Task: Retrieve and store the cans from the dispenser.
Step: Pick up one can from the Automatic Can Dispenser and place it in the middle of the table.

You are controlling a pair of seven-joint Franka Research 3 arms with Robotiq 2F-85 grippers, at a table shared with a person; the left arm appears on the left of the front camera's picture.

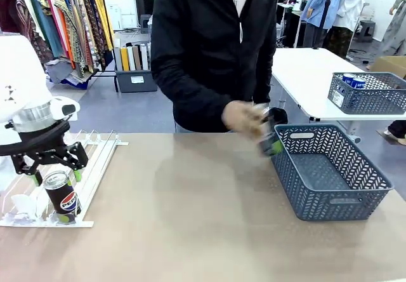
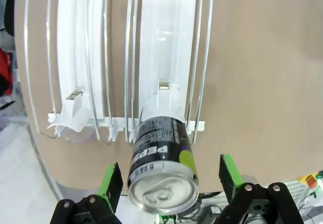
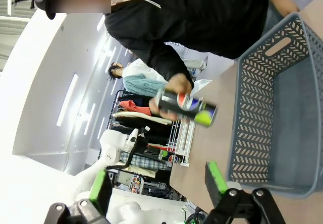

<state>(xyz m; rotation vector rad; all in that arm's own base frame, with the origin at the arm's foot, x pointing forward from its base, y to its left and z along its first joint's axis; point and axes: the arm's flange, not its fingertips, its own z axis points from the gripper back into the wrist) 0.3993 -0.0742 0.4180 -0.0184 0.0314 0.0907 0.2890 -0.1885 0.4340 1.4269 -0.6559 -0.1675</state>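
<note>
Pepsi can (image 1: 63,202) upright, top up, at dispenser (image 1: 96,160) front | left tool (image 1: 57,177) apart, straddling it | right tool (image 3: 157,184) apart

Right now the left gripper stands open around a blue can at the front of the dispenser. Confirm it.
Not blue: the can is black with a Pepsi logo, as the left wrist view shows. The left gripper does stand open around it at the front of the dispenser.

The left arm (image 1: 25,72) was white and rounded, with a silver ring (image 1: 33,118) just behind the black left gripper (image 1: 58,175). Green pads (image 2: 112,179) faced its black fingers, with small silver screws (image 2: 247,187) at the knuckles. The right gripper (image 3: 159,184) matched it. The person (image 1: 209,40) wore a black zipped jacket with long sleeves.
</note>
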